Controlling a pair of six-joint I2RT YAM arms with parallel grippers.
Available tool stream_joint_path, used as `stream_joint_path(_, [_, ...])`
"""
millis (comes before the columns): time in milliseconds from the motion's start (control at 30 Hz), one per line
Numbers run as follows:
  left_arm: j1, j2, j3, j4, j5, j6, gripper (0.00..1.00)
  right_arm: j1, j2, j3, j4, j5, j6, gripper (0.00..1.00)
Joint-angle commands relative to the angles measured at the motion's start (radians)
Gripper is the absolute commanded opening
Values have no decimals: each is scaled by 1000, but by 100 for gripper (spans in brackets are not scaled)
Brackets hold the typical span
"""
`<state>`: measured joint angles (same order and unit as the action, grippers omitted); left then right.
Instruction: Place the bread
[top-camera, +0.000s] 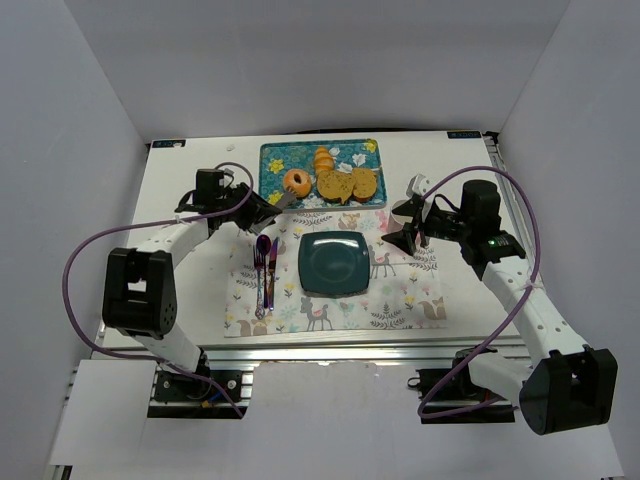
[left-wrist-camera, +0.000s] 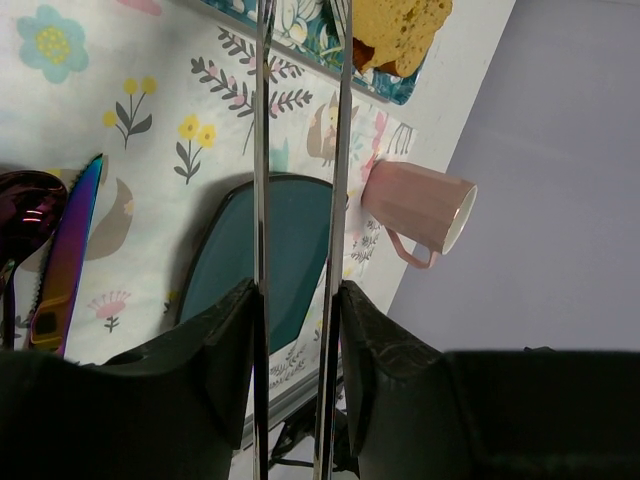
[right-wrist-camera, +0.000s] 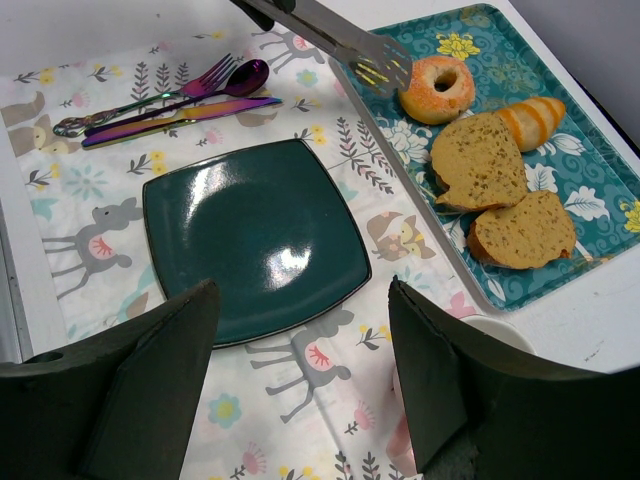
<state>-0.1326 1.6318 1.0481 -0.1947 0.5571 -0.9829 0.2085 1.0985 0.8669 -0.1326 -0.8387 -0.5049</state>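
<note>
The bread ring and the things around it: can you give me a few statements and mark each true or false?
1. The bread ring lies on the patterned tray. True.
2. The dark plate holds a piece of toast. False: the toast slices lie on the tray.
3. The left hand grips metal tongs. True.
4. In the top view, the cutlery lies right of the plate. False: it lies left of the plate.
5. The right hand is shut. False: it is open and holds nothing.
</note>
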Motion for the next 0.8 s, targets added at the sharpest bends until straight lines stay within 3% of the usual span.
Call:
stream_joint_path(0, [4, -3, 36, 3, 4, 9, 47, -6, -19, -9, -4, -14, -7, 73])
stream_joint_path(767, [25, 42, 29, 100, 7, -63, 51, -9, 0, 4, -9, -16, -12, 73])
